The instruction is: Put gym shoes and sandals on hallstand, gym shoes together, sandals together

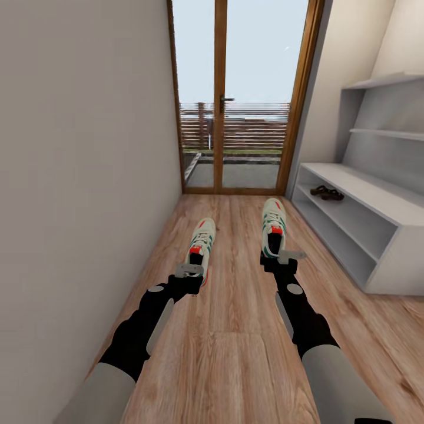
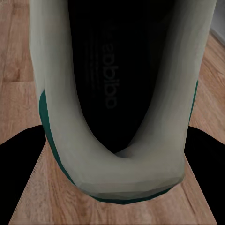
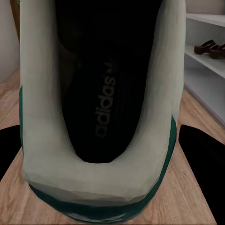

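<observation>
Two cream-white gym shoes with green stripes point down the corridor. My left gripper (image 1: 189, 270) is closed on the heel of the left gym shoe (image 1: 201, 241). In the left wrist view its dark fingers (image 2: 18, 168) press both sides of that heel (image 2: 117, 178). My right gripper (image 1: 284, 257) grips the heel of the right gym shoe (image 1: 274, 231) in the same way, fingers (image 3: 201, 154) flanking the shoe (image 3: 98, 187). Both brown sandals (image 1: 327, 192) sit side by side on a shelf level of the hallstand (image 1: 377, 197), and the right wrist view catches the sandals (image 3: 211, 48) too.
The wood-plank corridor floor (image 1: 235, 341) runs ahead to a wood-framed glass door (image 1: 222, 100). A plain wall (image 1: 82, 176) closes the left side. The hallstand stands along the right wall, with upper shelves (image 1: 386, 81) above its bench.
</observation>
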Available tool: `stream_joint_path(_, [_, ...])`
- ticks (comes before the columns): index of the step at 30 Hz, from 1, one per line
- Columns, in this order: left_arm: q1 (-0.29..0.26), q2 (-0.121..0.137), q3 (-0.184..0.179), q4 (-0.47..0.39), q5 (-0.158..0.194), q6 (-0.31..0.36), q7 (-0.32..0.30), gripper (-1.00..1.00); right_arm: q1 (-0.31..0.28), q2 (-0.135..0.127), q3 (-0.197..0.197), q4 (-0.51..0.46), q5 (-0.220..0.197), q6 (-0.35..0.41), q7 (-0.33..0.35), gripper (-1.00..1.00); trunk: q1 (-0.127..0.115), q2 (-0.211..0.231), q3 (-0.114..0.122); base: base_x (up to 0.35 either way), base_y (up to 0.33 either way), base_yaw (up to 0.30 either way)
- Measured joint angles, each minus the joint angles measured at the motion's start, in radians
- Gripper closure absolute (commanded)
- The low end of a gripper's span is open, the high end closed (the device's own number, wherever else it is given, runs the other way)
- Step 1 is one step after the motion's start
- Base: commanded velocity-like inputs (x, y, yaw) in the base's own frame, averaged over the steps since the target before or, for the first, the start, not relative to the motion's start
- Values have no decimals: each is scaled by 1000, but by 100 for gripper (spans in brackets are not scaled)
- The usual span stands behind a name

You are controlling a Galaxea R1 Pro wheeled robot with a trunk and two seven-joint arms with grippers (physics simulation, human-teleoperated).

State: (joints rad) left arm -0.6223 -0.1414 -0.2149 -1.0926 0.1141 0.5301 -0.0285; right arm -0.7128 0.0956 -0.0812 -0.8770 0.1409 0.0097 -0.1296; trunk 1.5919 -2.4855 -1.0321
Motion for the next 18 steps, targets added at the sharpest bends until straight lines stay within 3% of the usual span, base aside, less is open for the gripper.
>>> stream_joint_path(18, [0, 0, 0, 0, 0, 0, 0, 100, 0, 0, 0, 0, 0, 0, 0, 100, 0, 0, 0, 344, 0, 0])
